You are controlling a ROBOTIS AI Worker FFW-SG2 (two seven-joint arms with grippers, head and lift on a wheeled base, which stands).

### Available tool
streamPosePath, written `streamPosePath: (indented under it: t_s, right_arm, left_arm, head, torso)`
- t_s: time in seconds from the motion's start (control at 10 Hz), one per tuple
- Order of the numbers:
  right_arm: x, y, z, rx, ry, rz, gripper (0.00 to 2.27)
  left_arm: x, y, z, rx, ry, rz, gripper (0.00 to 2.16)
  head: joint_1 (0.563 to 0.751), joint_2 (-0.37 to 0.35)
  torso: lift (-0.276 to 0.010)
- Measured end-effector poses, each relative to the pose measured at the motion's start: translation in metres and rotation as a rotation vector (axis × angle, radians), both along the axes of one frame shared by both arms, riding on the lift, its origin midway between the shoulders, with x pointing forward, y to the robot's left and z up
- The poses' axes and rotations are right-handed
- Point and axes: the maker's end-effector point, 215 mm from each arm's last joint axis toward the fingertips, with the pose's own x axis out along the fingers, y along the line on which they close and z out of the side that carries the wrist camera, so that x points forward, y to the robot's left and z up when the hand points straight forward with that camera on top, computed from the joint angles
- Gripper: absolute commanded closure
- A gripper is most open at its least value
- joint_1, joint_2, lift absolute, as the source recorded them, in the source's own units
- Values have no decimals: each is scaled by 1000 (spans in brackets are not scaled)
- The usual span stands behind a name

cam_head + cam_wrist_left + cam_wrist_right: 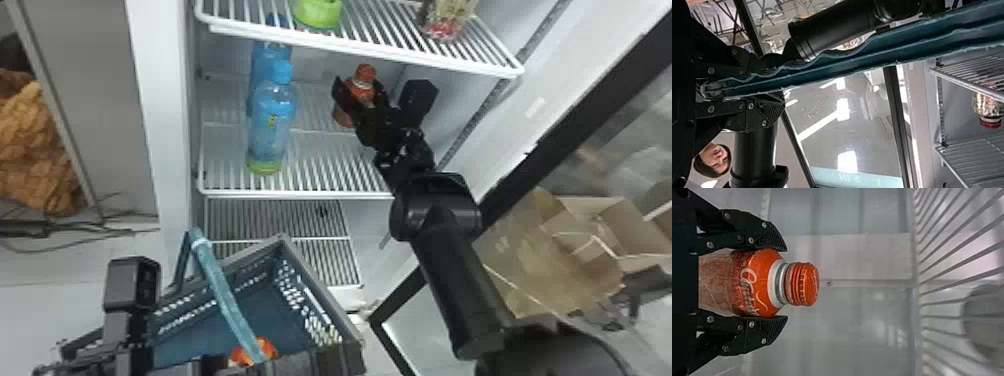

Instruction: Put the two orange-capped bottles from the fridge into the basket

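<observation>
Seemingly an indoor workroom: fridge, loose cables, open cardboard box

passage: between blue bottles and right tool | block: upper shelf overhead

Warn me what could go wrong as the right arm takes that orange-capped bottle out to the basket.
The right gripper holds the orange-capped bottle near its shoulder, so it might slip or twist. The blue handle, gripped by the left gripper, crosses the opening of the basket and could block the bottle. On the way out, the bottle or arm might knock the front blue-capped bottle if it swings too far left.
</observation>
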Motion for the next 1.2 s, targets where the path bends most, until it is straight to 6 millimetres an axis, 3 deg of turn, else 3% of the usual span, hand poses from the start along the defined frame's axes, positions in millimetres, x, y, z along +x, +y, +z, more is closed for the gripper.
streamPosePath:
  t_s: [0.4,0.6,0.8,1.0,1.2]
  right_arm:
    - [-55,21,20,14,-54,57,848]
    - [-96,33,25,45,-45,98,848]
    - [-141,47,44,71,-52,154,843]
    - [-184,73,73,101,-45,228,843]
    - [-234,110,92,159,26,316,841]
  left_arm:
    - [-1,0,-1,2,1,-3,1164]
    - [-1,0,-1,2,1,-4,1164]
    - [-1,0,-1,2,1,-5,1164]
    - [-3,-1,-1,4,0,-13,1164]
    - [-3,-1,-1,6,0,-13,1164]
  head:
    - [695,-350]
    - [695,-350]
    - [695,-350]
    - [695,-350]
    - [695,-350]
  torso:
    - [-235]
    - [-235]
    - [-235]
    - [-235]
    - [-235]
